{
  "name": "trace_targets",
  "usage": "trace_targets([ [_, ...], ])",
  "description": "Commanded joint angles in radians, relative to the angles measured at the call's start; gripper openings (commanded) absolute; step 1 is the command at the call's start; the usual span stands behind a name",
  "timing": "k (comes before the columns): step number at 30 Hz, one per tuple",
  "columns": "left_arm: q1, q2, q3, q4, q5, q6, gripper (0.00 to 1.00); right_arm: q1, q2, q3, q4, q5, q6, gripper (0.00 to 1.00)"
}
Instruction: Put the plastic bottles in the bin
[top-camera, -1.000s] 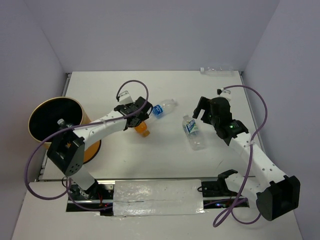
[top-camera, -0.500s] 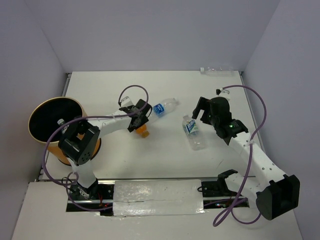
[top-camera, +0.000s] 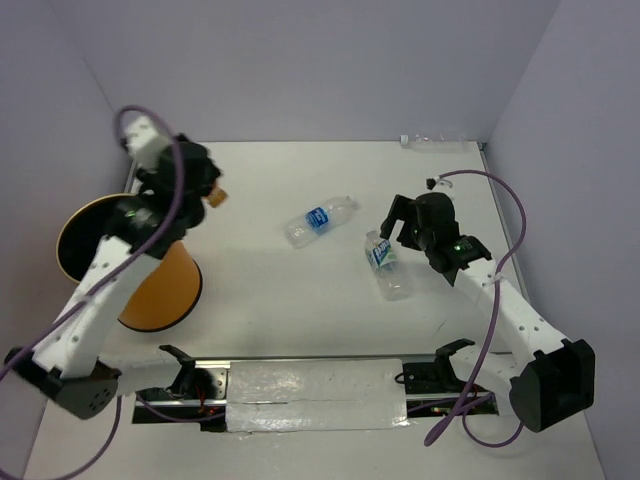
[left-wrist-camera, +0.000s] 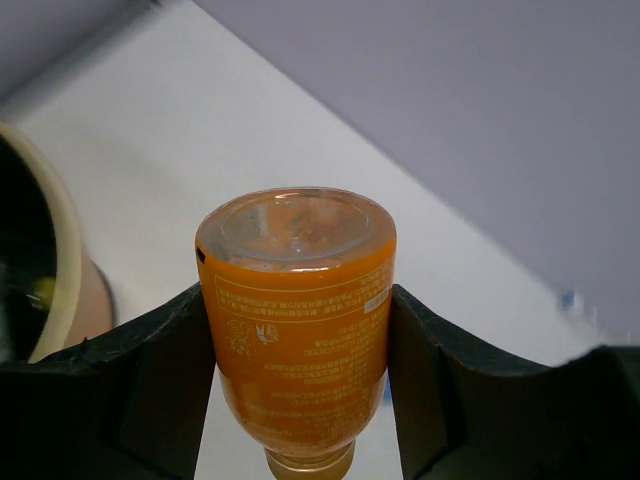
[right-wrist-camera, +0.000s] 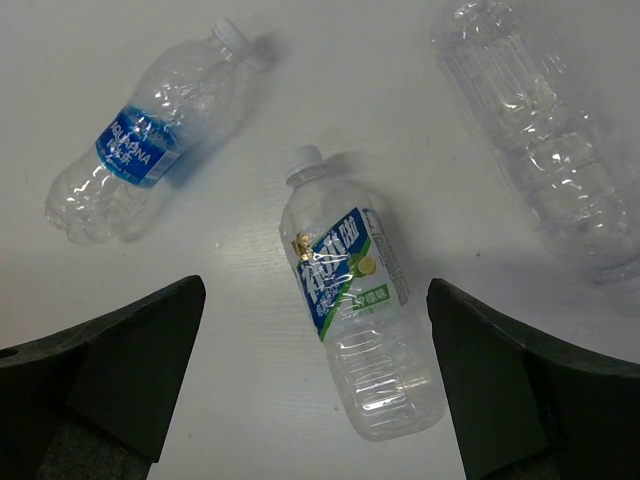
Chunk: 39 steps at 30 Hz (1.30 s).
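Observation:
My left gripper (top-camera: 208, 192) is raised at the back left, just beside the bin (top-camera: 165, 295), an orange cylinder with a black inside. It is shut on the stubby orange bottle (left-wrist-camera: 295, 320), gripped by its body between both fingers, base toward the camera. The bin's pale rim (left-wrist-camera: 62, 250) shows at the left of the left wrist view. My right gripper (right-wrist-camera: 315, 378) hangs open above a clear bottle with a blue-green label (right-wrist-camera: 355, 320), also seen lying on the table (top-camera: 388, 270). A blue-labelled bottle (top-camera: 320, 218) lies at the table's middle.
A label-less clear bottle (right-wrist-camera: 540, 130) rests against the back wall. Purple-grey walls close in the white table on three sides. Cables loop off both arms.
The left arm has closed on the orange bottle, lifted it off the table's middle and swung it back and left to beside the bin. The right arm has barely shifted.

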Motion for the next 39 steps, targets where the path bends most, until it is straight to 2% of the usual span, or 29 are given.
trace_targets([
  [1,0.177,-0.116,0.033,-0.146,-0.168,0.170,0.47,0.010,0.002,0.038,0.053,-0.023,0.015,1.00],
  [3,0.312,-0.162,0.018,-0.134,-0.150,0.204,0.47,0.012,0.005,0.038,0.056,-0.026,0.019,1.00],
  [6,0.427,-0.231,-0.006,-0.141,-0.162,0.219,0.48,0.013,0.012,0.041,0.064,-0.036,0.022,1.00],
  [11,0.555,-0.245,-0.080,-0.161,-0.156,0.206,0.52,0.015,0.023,0.043,0.064,-0.041,0.021,1.00],
  [13,0.573,-0.247,-0.108,-0.166,-0.133,0.192,0.65,0.017,0.025,0.045,0.062,-0.041,0.019,1.00],
  [14,0.578,-0.250,-0.115,-0.164,-0.124,0.192,0.76,0.015,0.025,0.045,0.061,-0.039,0.021,1.00],
  [15,0.579,-0.259,-0.121,-0.155,-0.105,0.196,0.98,0.018,0.023,0.045,0.059,-0.036,0.021,1.00],
  [18,0.578,-0.273,-0.129,-0.111,-0.053,0.276,0.99,0.017,0.019,0.041,0.059,-0.030,0.024,1.00],
  [21,0.572,-0.270,-0.103,-0.042,0.097,0.389,0.99,0.017,0.015,0.034,0.062,-0.030,0.030,1.00],
  [22,0.532,-0.268,-0.088,-0.001,0.208,0.422,0.99,0.017,0.015,0.032,0.062,-0.027,0.032,1.00],
  [23,0.500,-0.256,-0.076,0.014,0.249,0.474,0.99,0.017,0.014,0.029,0.062,-0.023,0.033,1.00],
  [27,0.236,-0.149,0.039,0.009,0.283,0.578,0.99,0.017,0.002,0.025,0.050,-0.003,0.039,1.00],
  [31,0.083,0.014,0.110,0.006,0.315,0.699,0.99,0.017,-0.027,0.026,0.028,0.008,0.039,1.00],
  [35,0.030,0.207,0.177,0.012,0.465,0.782,0.99,0.015,-0.073,0.026,-0.007,0.072,0.012,1.00],
  [39,-0.031,0.347,0.228,0.044,0.521,0.850,0.99,0.012,-0.101,0.044,-0.044,0.140,-0.013,1.00],
])
